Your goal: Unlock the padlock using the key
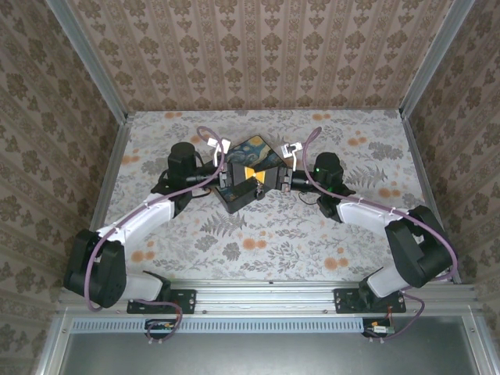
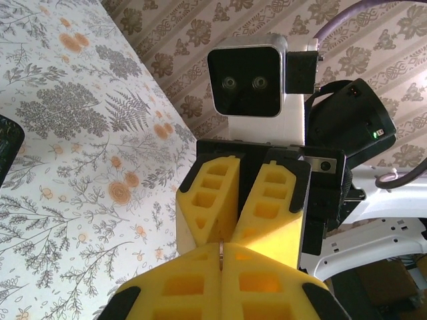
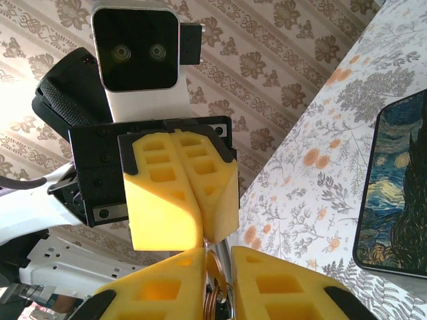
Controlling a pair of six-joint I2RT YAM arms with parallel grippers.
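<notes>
Your top view looks from above and behind the arm bases, down and forward across the whole table (image 1: 258,234) to the far wall (image 1: 258,55). Your left wrist view sits close behind the left gripper (image 2: 220,259), facing right at the right gripper (image 2: 221,235) and the right wrist camera (image 2: 250,73). The right wrist view mirrors it, facing left at the left wrist camera (image 3: 137,50). Both wrist views share the spot where the two grippers meet, the floral table and the painted box (image 3: 397,193).

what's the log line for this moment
left tool shut on thin metal piece | right tool shut on key ring | tips meeting by box
</notes>
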